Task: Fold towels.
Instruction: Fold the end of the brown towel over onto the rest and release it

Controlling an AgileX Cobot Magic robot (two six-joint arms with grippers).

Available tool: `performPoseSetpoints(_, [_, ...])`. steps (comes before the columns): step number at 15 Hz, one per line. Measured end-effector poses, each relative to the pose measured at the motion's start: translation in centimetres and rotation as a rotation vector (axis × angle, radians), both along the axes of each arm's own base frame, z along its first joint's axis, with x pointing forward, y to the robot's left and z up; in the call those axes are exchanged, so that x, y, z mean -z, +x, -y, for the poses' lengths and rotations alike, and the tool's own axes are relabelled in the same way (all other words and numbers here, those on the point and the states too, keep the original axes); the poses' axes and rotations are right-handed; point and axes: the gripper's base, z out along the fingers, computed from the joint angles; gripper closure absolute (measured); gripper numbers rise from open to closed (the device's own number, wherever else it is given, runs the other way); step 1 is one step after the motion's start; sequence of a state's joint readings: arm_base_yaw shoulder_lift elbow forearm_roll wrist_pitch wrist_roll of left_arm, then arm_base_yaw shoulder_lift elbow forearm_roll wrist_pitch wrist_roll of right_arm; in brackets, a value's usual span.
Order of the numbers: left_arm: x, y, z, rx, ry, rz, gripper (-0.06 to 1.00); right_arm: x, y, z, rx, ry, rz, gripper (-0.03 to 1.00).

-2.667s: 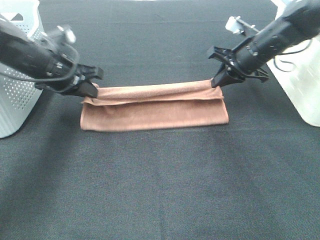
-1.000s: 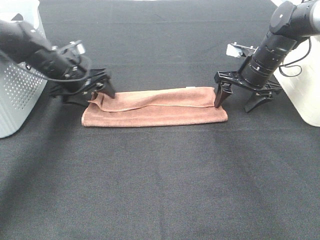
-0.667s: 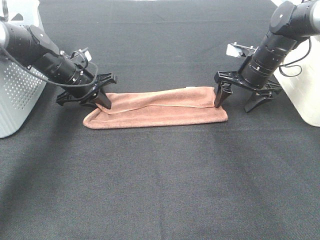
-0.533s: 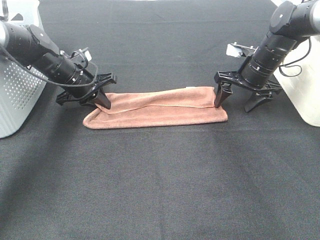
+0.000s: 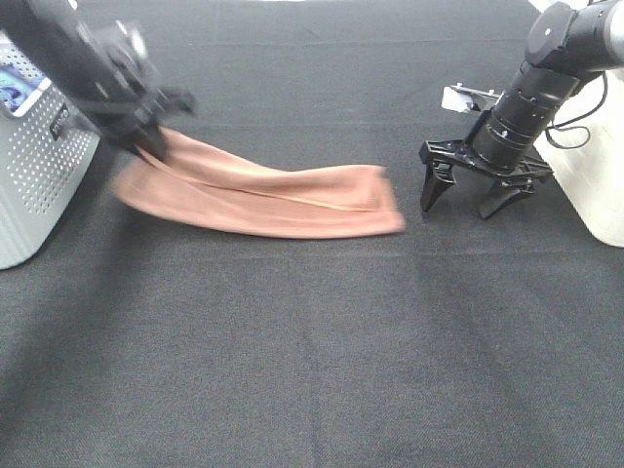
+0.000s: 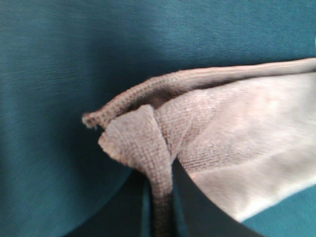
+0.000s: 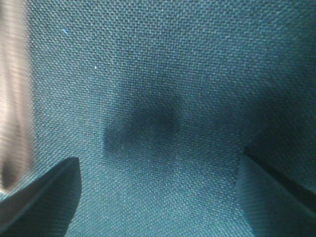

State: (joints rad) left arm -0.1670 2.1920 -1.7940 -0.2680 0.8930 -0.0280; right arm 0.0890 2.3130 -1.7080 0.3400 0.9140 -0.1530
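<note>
**Item 1, towel** [image 5: 283, 200]: reddish-brown, folded into a long band across the black table [image 5: 312, 370]. Left end is held up off the surface, right end is down on it, and the outline is blurred.

**Item 2, your left gripper** [image 5: 146, 141]: clamped on the towel's left end, with cloth bunched between its fingers [image 6: 202, 210].

**Item 3, your right gripper** [image 5: 471, 200]: jaws spread, holding nothing. It sits just beside the towel's right end, not touching it.

**Item 4:** 1 perforated white basket [image 5: 39, 195] at the left and 1 white bin [image 5: 595, 185] at the right.
</note>
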Motion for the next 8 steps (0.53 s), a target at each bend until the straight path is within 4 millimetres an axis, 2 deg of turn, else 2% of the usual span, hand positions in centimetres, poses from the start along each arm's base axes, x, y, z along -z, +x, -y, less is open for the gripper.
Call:
performPoseSetpoints(2, [-2.0, 0.1, 0.9, 0.011, -0.046, -0.017, 0.90, 0.0, 0.0, 0.0, 0.000, -0.001, 0.000, 0.16])
performPoseSetpoints(4, [-3.5, -0.1, 4.1, 0.026, -0.205, -0.019, 0.90, 0.0, 0.0, 0.0, 0.000, -0.001, 0.000, 0.16])
performPoseSetpoints(6, [-2.8, 0.2, 7.3, 0.042, -0.308, -0.029, 0.90, 0.0, 0.0, 0.0, 0.000, -0.001, 0.000, 0.16])
performPoseSetpoints(8, [-0.5, 1.0, 11.3, 0.032, -0.402, -0.009, 0.90, 0.0, 0.0, 0.0, 0.000, -0.001, 0.000, 0.16])
